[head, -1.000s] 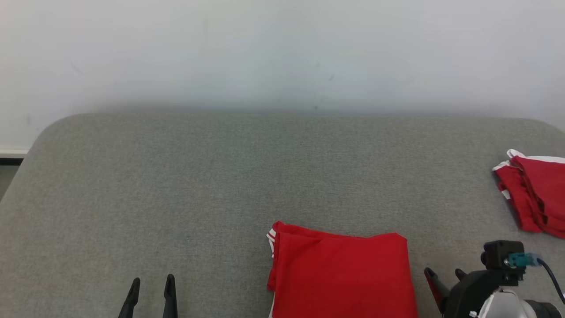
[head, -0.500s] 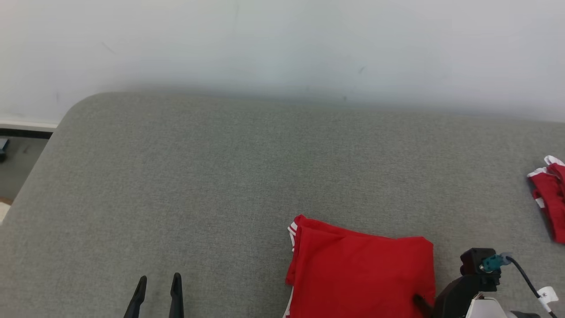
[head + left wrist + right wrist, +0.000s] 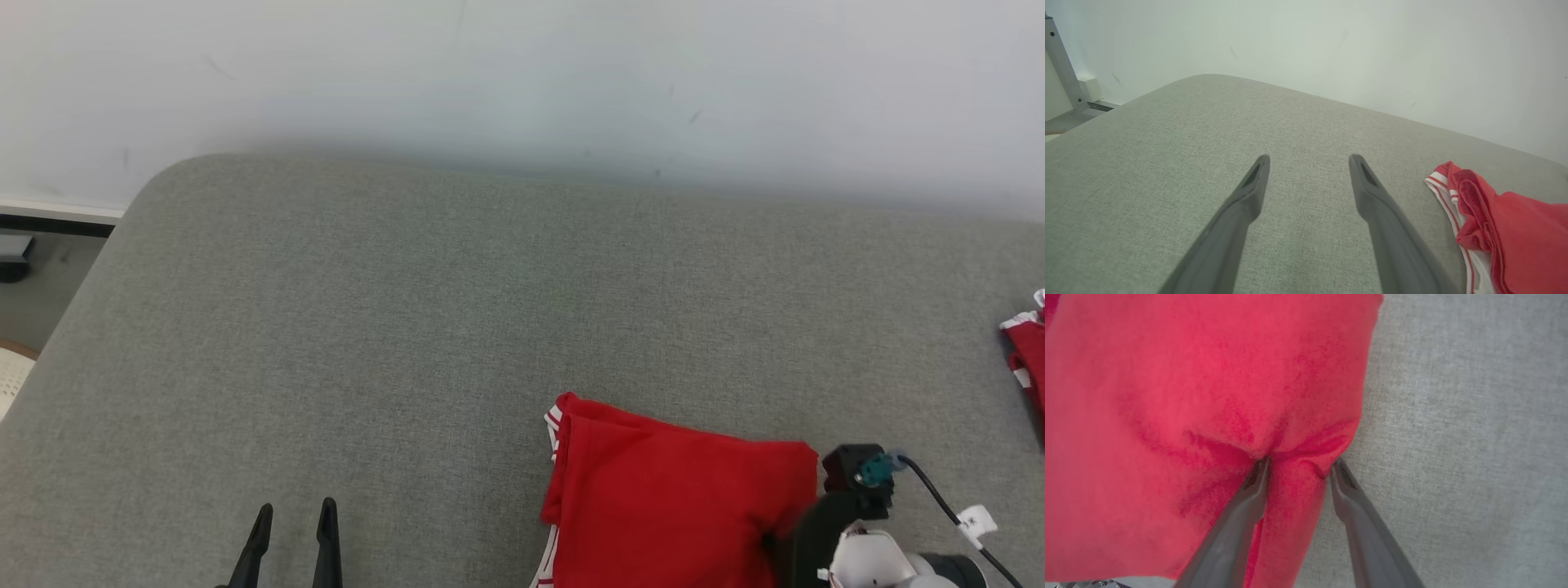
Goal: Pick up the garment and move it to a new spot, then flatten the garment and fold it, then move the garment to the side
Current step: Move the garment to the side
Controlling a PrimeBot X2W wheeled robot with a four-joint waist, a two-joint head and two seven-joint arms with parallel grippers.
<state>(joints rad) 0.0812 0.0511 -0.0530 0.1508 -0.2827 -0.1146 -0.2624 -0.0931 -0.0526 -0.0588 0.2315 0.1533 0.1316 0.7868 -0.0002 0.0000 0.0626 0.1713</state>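
Note:
The garment (image 3: 678,506) is red with white trim, folded into a rectangle near the front of the grey padded surface (image 3: 408,327). It also shows in the left wrist view (image 3: 1515,232). My right gripper (image 3: 771,543) is down on the garment's right edge. In the right wrist view the garment (image 3: 1208,396) is bunched into a ridge between my right gripper's (image 3: 1300,467) two fingers. The jaws stand partly apart, one tip on the cloth and one at its edge. Far to the garment's left, my left gripper (image 3: 294,514) hovers open over bare surface (image 3: 1308,161).
A second red and white cloth (image 3: 1030,359) lies at the surface's far right edge. A white wall (image 3: 522,73) runs behind the surface. The surface's rounded left corner drops to the floor (image 3: 33,278).
The head camera has turned, shifting the whole picture. My right gripper has come over the garment's right edge and its jaws have narrowed around a ridge of cloth. The left gripper is unchanged.

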